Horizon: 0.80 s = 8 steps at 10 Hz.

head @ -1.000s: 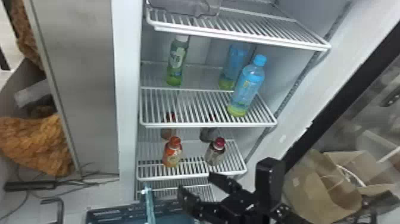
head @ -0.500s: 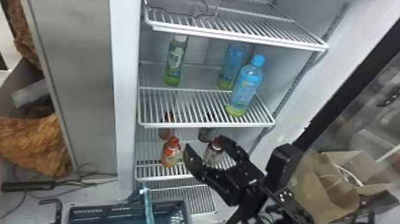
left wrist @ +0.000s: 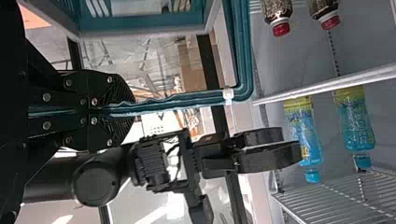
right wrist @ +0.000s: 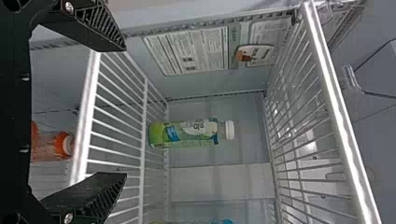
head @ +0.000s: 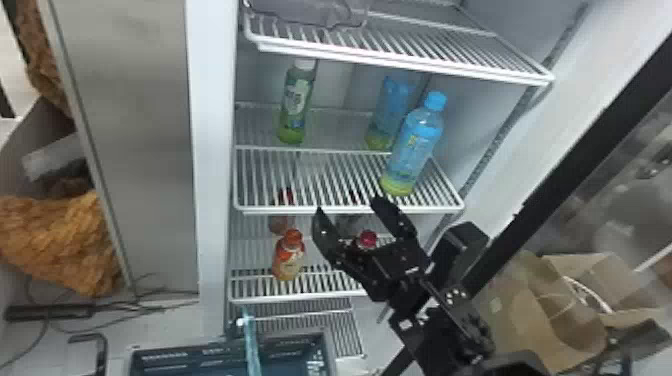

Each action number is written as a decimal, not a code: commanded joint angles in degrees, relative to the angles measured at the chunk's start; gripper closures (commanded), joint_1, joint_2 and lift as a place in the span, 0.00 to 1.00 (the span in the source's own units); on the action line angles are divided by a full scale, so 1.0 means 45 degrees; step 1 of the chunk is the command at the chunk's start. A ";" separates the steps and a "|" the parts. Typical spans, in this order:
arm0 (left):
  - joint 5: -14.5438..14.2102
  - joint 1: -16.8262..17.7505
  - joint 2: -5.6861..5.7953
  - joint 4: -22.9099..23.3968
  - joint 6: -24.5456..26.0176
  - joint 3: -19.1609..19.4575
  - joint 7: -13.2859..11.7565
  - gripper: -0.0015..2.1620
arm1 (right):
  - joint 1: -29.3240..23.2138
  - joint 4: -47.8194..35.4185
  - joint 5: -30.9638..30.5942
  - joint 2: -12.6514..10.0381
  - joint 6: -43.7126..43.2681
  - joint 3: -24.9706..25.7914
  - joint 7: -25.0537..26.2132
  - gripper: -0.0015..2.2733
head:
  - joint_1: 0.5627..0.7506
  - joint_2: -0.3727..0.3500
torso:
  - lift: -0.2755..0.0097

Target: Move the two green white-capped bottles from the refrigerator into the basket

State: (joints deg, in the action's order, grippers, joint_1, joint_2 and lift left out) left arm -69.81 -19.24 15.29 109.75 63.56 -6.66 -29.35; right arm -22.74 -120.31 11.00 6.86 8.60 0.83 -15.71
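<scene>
Pale refrigerator wall (head: pixel 212 150) ahead, wire shelves stacked inside. Upright at the back left of the middle shelf (head: pixel 236 177): one green white-capped bottle (head: pixel 295 107). Just in front of the shelves: right gripper (head: pixel 346 205), empty, with fingers well apart. At the basket handle (left wrist: pixel 173 102): left gripper (left wrist: pixel 132 111), with fingers together, clamped on it. Low in front of the refrigerator: basket (head: pixel 175 356). Likely next: reach in for the green one. Main risk, from too low an entry: a knock against the shelf's front edge. From drift rightward: a bump into the blue-capped bottle (head: pixel 412 150). From off-centre closing: a tipped bottle, or one pushed deeper. Later, from basket swing: a missed drop.
</scene>
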 commanded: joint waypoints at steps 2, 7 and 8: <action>0.0000 0.0027 0.0000 0.0000 0.0000 -0.0019 -0.0001 0.54 | 0.1242 0.1159 -0.0311 0.0000 -0.0318 -0.0108 0.0093 0.03 | 0.70 0.09 | 0.95; 0.0026 0.0058 0.0000 0.0000 -0.0031 -0.0044 -0.0001 0.54 | 0.3430 0.3252 -0.0768 -0.0098 -0.0318 -0.0362 0.0230 0.03 | 0.70 0.12 | 0.95; 0.0000 0.0058 -0.0019 0.0000 -0.0031 -0.0044 -0.0001 0.54 | 0.3774 0.3596 -0.0844 -0.0098 -0.0318 -0.0388 0.0327 0.03 | 0.70 0.12 | 0.95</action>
State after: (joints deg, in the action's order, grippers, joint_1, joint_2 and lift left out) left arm -69.71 -18.98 15.25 109.75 63.43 -6.88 -29.35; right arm -6.79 -105.22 7.40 6.42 7.17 -0.83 -14.38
